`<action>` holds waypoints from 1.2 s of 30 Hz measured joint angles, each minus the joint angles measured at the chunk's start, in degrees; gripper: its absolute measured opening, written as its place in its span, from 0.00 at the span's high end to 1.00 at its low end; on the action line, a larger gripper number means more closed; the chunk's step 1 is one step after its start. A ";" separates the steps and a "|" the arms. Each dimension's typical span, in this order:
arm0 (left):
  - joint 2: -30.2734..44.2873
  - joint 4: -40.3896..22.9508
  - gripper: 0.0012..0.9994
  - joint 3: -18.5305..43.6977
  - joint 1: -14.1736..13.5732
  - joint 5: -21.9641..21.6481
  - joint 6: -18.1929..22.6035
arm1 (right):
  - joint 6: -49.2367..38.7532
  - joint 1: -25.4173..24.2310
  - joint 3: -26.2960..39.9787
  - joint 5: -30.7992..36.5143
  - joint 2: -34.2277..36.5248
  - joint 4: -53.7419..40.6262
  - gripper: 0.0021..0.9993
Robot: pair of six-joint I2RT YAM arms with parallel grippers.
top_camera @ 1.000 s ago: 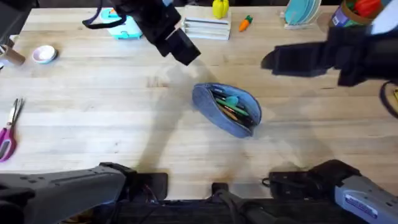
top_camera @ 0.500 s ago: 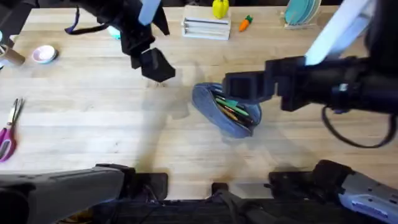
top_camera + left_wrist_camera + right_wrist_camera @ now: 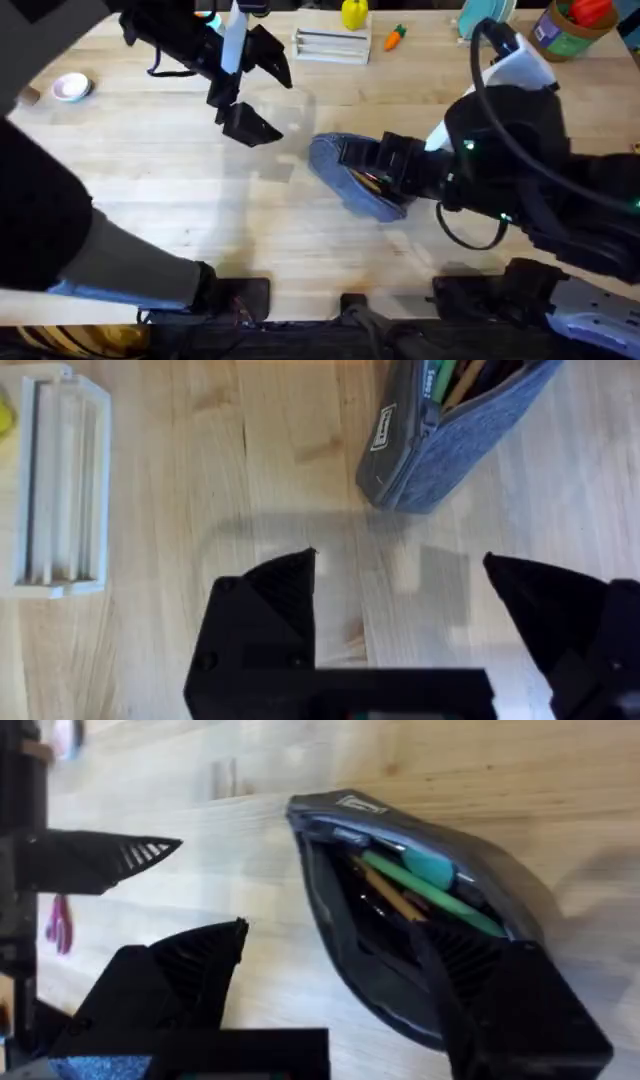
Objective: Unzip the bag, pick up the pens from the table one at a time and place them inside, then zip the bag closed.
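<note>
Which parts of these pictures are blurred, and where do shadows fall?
Overhead: the left arm's near part is large, dark, blurred; a soft shadow lies beside the bag. Left wrist: a grey shadow on the table, ahead of the left gripper. Right wrist: pens sharp.

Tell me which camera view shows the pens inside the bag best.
The right wrist view: the open bag shows the green pen and the tan pen inside. The left wrist view catches their tips at its edge. Overhead, the right arm mostly covers them.
</note>
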 joint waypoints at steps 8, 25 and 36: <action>3.14 0.38 0.01 -0.02 0.21 0.30 3.27 | 3.98 0.00 -0.25 1.88 6.10 7.46 0.00; 4.11 0.20 0.01 -0.02 3.37 0.31 4.32 | 4.63 0.00 -0.25 1.88 22.63 24.33 0.00; 4.13 0.17 0.01 -0.02 3.37 0.29 4.32 | 3.74 -0.04 -0.30 1.63 27.16 33.26 0.00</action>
